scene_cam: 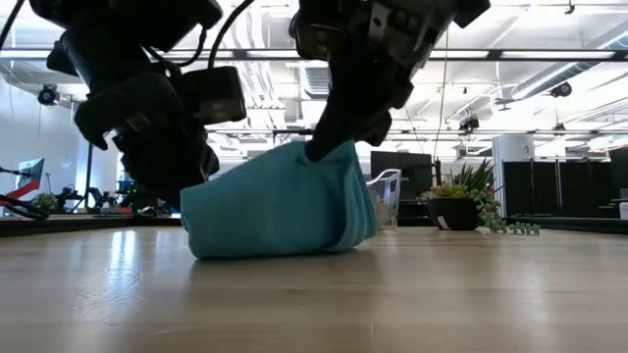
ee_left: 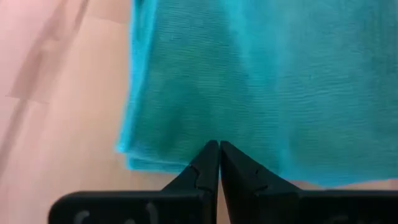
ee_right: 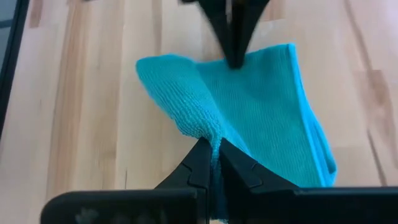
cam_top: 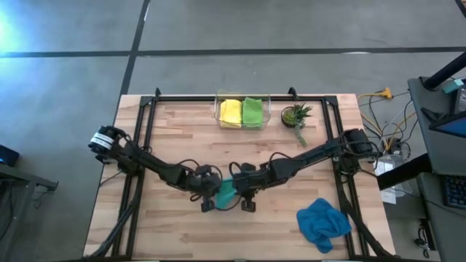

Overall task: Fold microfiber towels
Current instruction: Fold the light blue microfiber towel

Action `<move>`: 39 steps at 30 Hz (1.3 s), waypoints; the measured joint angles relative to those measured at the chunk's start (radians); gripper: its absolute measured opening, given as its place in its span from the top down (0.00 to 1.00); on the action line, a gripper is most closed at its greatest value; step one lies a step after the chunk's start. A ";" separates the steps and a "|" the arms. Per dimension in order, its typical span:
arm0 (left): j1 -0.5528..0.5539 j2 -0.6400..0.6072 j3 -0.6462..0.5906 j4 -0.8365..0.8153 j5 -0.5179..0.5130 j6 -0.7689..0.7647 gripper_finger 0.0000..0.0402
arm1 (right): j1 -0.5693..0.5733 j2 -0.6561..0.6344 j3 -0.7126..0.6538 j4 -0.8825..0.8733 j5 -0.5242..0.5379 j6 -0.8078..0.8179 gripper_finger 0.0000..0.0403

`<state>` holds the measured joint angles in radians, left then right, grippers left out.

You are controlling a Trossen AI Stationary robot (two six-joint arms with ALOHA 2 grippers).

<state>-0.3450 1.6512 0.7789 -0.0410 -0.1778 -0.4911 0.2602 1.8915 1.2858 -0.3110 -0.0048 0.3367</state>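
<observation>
From above, both arms meet at the middle front of the worktop (cam_top: 182, 124), the right hand (cam_top: 245, 198) pinching the teal towel (cam_top: 226, 192) and the left hand closed at its edge without gripping it. A blue towel (cam_top: 322, 223) lies crumpled near the front right corner; yellow towel (cam_top: 231, 112) and green towel (cam_top: 253, 112) sit folded in a clear bin (cam_top: 217, 102) at the back, beside a potted plant (cam_top: 296, 116).

At worktop level, the teal towel (scene_cam: 280, 211) is folded over with its lower edge resting on the wood.

The left wrist camera shows that hand's fingers (ee_left: 205, 168) closed at the towel's edge with nothing between them.

The right wrist camera shows its fingers (ee_right: 202, 162) clamped on a raised fold of the towel.
</observation>
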 joint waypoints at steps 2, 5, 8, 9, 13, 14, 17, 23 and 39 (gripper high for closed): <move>0.000 0.005 0.001 0.007 0.018 0.000 1.00 | -0.012 0.000 0.004 -0.001 0.000 0.000 0.97; 0.000 0.004 0.001 0.007 0.027 0.001 1.00 | -0.030 0.000 0.008 -0.006 -0.003 -0.002 0.97; 0.000 0.000 0.001 0.006 0.028 0.001 1.00 | -0.049 0.000 0.009 -0.008 -0.008 -0.004 0.97; 0.000 -0.002 0.001 0.006 0.028 0.001 1.00 | -0.056 0.000 0.009 -0.012 -0.017 -0.005 0.97; 0.000 -0.003 0.001 0.006 0.043 0.010 1.00 | -0.080 0.000 0.009 -0.037 -0.031 -0.007 0.97; 0.000 -0.003 0.001 0.006 0.054 0.020 1.00 | -0.084 0.000 0.009 -0.043 -0.033 -0.011 0.97; 0.000 -0.007 0.001 0.004 0.061 0.026 1.00 | -0.092 0.000 0.009 -0.047 -0.056 -0.023 0.97; 0.003 -0.039 0.003 0.011 0.010 0.031 1.00 | -0.086 0.000 0.008 -0.050 -0.075 -0.021 0.97; 0.005 -0.041 0.002 0.005 0.010 0.028 1.00 | -0.139 0.000 0.008 -0.051 -0.094 -0.023 0.97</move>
<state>-0.3397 1.6105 0.7808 -0.0365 -0.1673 -0.4629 0.1215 1.8912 1.2938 -0.3621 -0.0991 0.3138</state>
